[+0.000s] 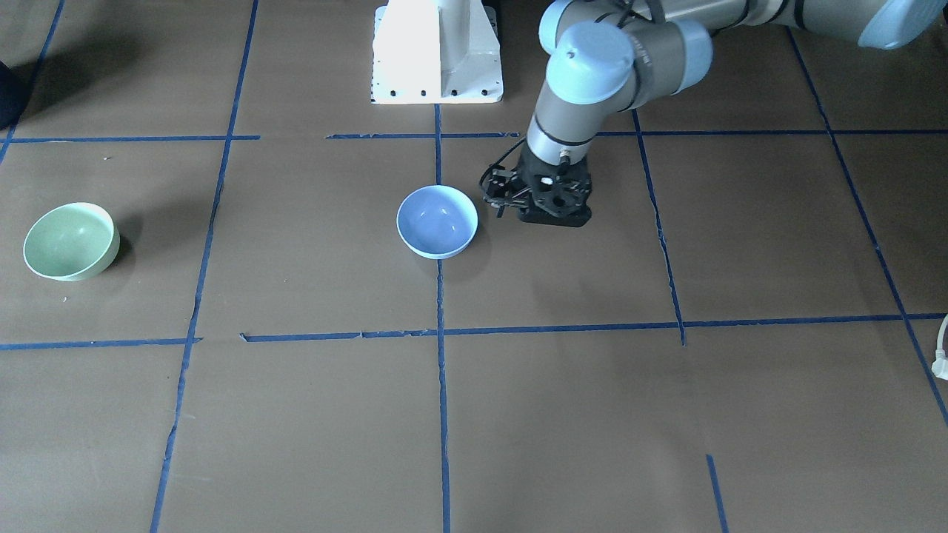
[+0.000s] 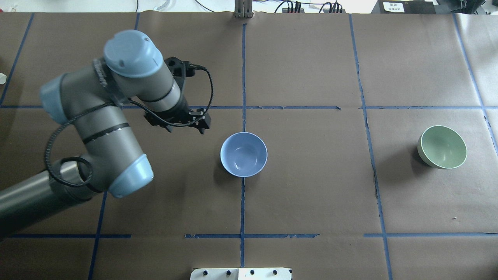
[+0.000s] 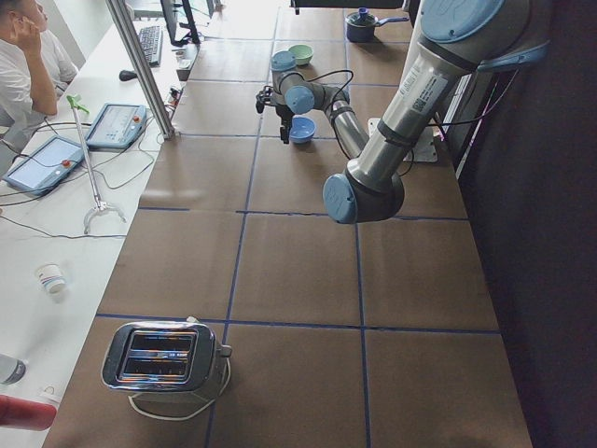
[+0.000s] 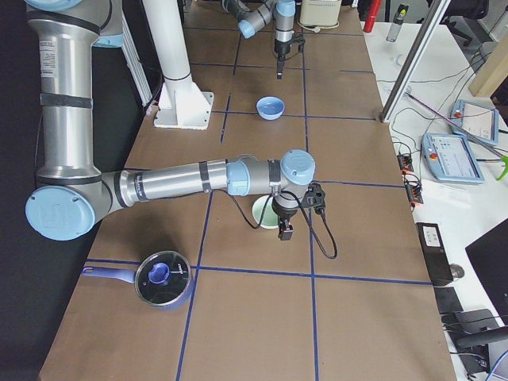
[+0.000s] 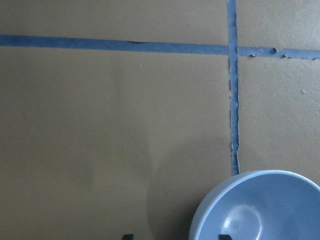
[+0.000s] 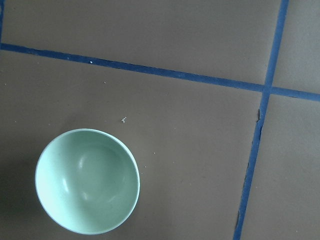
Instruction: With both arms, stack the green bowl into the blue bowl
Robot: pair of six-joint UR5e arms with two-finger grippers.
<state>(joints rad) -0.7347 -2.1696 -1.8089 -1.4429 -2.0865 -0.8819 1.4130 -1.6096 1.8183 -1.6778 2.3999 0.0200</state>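
Our left tool (image 2: pixel 183 122) hangs open beside the smooth round periwinkle-blue bowl (image 2: pixel 244 154); the right tool (image 4: pixel 284 230) we cannot tell; clipping the smooth round mint-green bowl (image 2: pixel 443 147) could tip it.

Brown paper-covered table (image 1: pixel 296 414) gridded with blue tape (image 1: pixel 443 414).

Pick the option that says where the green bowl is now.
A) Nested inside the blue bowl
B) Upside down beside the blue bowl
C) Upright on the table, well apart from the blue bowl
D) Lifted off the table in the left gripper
C: the green bowl stands upright on the table, far from the empty blue bowl.
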